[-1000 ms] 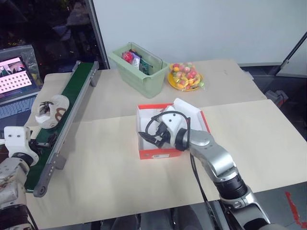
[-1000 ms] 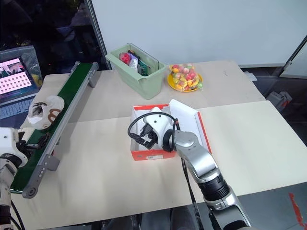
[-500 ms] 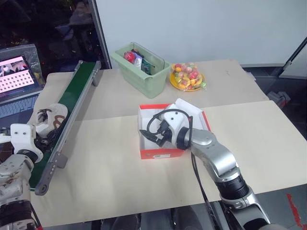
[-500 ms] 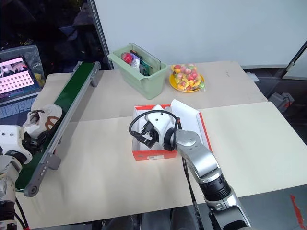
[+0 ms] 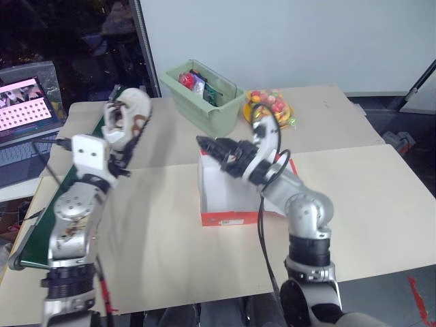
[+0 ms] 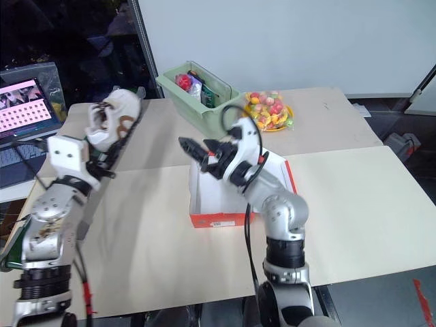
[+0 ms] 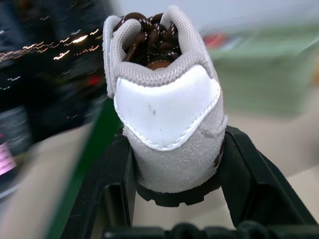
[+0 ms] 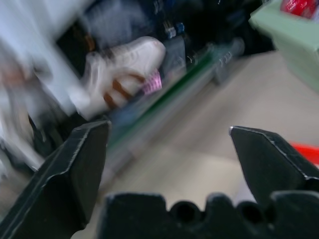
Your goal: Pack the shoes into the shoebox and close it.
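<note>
Left gripper (image 7: 172, 199) pinching shoe (image 5: 128, 117) by heel, toe pointing away, raised left of open shoebox (image 5: 228, 182). Right gripper (image 5: 219, 148) spread empty above box's left edge.

1. We see even, bright light on the table (image 5: 170, 225), with soft shadows beneath both arms.
2. Beyond the left hand (image 5: 117, 151) the background is dark, with small glints.
3. In the left wrist view the shoe (image 7: 164, 119) is sharp; everything past it blurs.
4. The right wrist view is smeared throughout.
</note>
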Action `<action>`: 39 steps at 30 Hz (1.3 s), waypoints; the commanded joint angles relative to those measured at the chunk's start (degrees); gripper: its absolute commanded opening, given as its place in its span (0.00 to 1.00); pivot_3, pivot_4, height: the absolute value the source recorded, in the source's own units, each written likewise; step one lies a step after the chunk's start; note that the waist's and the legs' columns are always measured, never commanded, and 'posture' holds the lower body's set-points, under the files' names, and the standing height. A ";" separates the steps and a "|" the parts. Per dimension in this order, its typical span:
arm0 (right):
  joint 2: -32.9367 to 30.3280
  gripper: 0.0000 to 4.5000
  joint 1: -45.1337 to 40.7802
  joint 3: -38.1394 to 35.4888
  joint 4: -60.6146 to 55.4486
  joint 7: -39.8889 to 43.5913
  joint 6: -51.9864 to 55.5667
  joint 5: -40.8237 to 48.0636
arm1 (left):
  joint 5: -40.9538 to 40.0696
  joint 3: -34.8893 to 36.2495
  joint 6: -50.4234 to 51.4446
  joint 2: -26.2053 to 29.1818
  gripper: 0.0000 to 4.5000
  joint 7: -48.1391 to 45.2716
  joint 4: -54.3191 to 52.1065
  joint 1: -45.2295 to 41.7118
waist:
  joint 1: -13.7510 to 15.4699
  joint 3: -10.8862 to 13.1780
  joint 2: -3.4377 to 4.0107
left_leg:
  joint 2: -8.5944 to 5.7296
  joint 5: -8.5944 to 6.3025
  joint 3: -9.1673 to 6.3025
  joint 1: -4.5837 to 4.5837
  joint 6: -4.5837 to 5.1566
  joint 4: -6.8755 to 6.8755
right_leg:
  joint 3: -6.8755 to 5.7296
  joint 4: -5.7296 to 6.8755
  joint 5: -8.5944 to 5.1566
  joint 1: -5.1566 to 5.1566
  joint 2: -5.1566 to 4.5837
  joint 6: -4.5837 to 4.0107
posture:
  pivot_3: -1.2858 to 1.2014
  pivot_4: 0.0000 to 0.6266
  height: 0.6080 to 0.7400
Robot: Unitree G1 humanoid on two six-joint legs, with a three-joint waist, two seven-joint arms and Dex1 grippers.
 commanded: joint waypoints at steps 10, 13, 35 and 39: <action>2.62 1.00 -3.72 -5.59 7.21 -13.48 8.26 15.97 | -6.06 -11.41 9.40 -3.62 0.46 -5.93 -8.62 -3.69 | -1.69 0.02 0.10 | 0.11 -0.02 0.71 0.01 0.06 0.00 | 0.30 0.16 0.01 -0.12 0.20 -0.02 | 0.52 0.24 1.00; 2.73 1.00 -4.34 -5.13 7.59 -14.19 7.57 17.35 | -6.91 -14.09 10.18 -3.25 0.46 -9.04 -9.39 -3.77 | -1.52 0.02 0.10 | 0.12 -0.04 0.85 0.01 0.10 0.01 | 0.32 0.14 0.01 -0.12 0.20 -0.02 | 0.52 0.24 1.00; 3.21 0.26 -7.24 -3.91 7.70 -15.99 0.81 21.87 | -7.03 -17.70 11.29 -4.94 0.46 -13.06 -8.01 -8.59 | -1.43 0.02 0.10 | 0.16 -0.07 1.05 0.07 0.16 0.03 | 0.50 0.07 0.01 -0.13 0.25 -0.01 | 0.52 0.24 1.00; 3.02 0.11 -7.44 -3.48 7.77 -16.23 0.94 22.60 | -6.14 -18.19 11.29 -4.39 0.46 -13.16 -7.63 -8.53 | -1.43 0.02 0.10 | 0.17 -0.07 1.05 0.05 0.17 0.03 | 0.50 0.10 0.01 -0.13 0.25 -0.01 | 0.52 0.24 1.00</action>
